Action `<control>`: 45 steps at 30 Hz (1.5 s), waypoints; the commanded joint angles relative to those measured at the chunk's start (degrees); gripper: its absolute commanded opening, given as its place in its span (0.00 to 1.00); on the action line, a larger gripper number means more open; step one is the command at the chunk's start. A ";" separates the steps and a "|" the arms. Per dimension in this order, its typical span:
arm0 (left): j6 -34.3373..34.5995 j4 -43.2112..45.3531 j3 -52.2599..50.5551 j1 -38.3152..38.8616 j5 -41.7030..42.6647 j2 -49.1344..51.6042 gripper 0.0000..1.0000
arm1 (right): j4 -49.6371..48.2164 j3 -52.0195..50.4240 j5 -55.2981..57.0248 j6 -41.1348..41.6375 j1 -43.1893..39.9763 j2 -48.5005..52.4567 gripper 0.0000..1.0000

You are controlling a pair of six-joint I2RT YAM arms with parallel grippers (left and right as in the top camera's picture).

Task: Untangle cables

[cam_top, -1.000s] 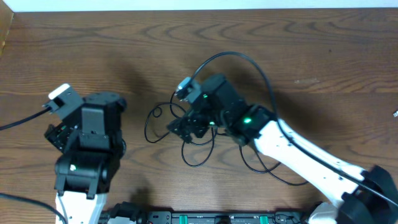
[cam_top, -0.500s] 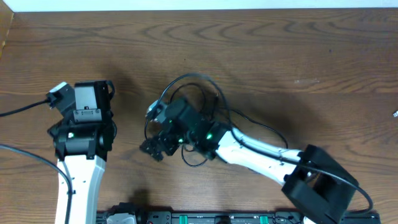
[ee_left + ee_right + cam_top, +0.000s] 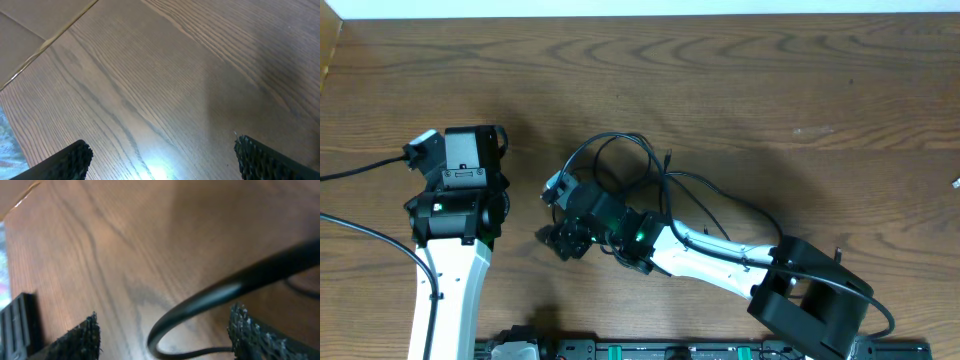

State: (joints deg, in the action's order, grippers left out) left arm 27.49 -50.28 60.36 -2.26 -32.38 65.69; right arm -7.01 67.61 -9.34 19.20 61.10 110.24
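- The cables (image 3: 640, 170) lie knotted about the middle of the bench (image 3: 770, 70), a little toward the near edge. Loose strands trail from the knot toward the right edge.
- My right gripper (image 3: 165, 335) is reached across from the near right corner to the left-hand side of the knot and sits low over the wood. I judge it is placed there to pick one loop off the outside of the heap, not to dig into the middle.
- Its jaws are spread. In the right wrist view one black loop (image 3: 240, 282) curves through the gap between the fingertips, but neither pad presses on it, so I read it as bracketed and not yet pinched.
- My left gripper (image 3: 165, 160) is parked toward the left edge, well apart from the knot and facing that edge. Its jaws are also spread, with only bare wood between them. I take it to be waiting as the second hand, for when a freed strand needs pinning or pulling.
- Count: two arms, two grippers, one knot.
- I cannot count the separate cords in the knot because the loops overlap too much. Every strand I can make out is black.
- The thicker black lead (image 3: 360, 172) by the left edge is arm wiring and not part of the job.
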 commanded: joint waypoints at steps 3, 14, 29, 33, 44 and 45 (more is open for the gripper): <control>0.92 -0.09 0.07 -0.35 0.07 0.22 0.93 | -1.55 -0.35 3.85 1.68 0.17 1.44 0.51; 0.92 -0.24 0.07 -0.35 0.07 0.22 0.92 | -1.09 -0.35 3.82 2.01 0.17 1.44 0.01; 0.92 0.02 0.07 -0.35 3.28 0.22 0.93 | 2.29 -0.22 9.57 -5.33 -7.63 -10.01 0.01; 0.92 0.22 0.07 -0.35 6.54 0.52 0.93 | 2.47 0.22 16.13 -8.61 -11.91 -16.79 0.01; -0.07 1.20 0.07 -0.26 29.42 5.55 0.93 | 1.64 13.09 16.70 -9.22 -20.76 -28.15 0.01; -1.25 1.79 0.07 -0.17 32.15 6.36 0.93 | 1.42 14.91 16.70 -9.22 -21.07 -28.17 0.01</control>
State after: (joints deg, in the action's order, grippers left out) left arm 27.75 -49.17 60.36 -2.26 -10.85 70.04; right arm -5.02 77.60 6.35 11.31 40.66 83.92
